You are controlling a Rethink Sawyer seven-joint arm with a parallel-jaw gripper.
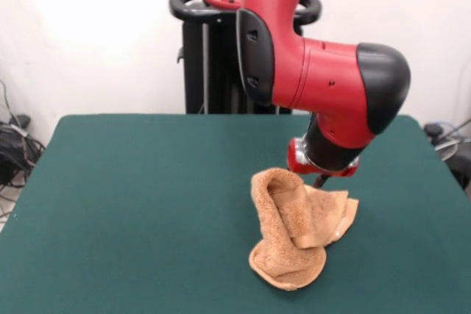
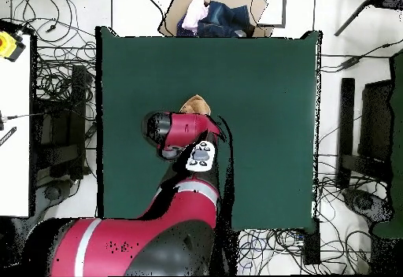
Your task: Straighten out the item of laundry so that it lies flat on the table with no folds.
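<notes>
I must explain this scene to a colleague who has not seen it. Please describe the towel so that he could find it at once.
Start at the large dark green table in front of the red and black arm. Directly below the arm's lowered end, right of centre in the front view, lies the towel. It is a small, fuzzy, orange-tan cloth, bunched and folded over itself, the only object on the green surface.

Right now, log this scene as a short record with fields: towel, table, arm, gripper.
towel: orange-tan towel, bunched and folded over itself, part raised in a hump, not flat
table: green table, towel right of centre in the front view
arm: red and black arm reaches down over the towel's far edge
gripper: partly hidden behind the wrist and towel; open or shut cannot be told
</notes>
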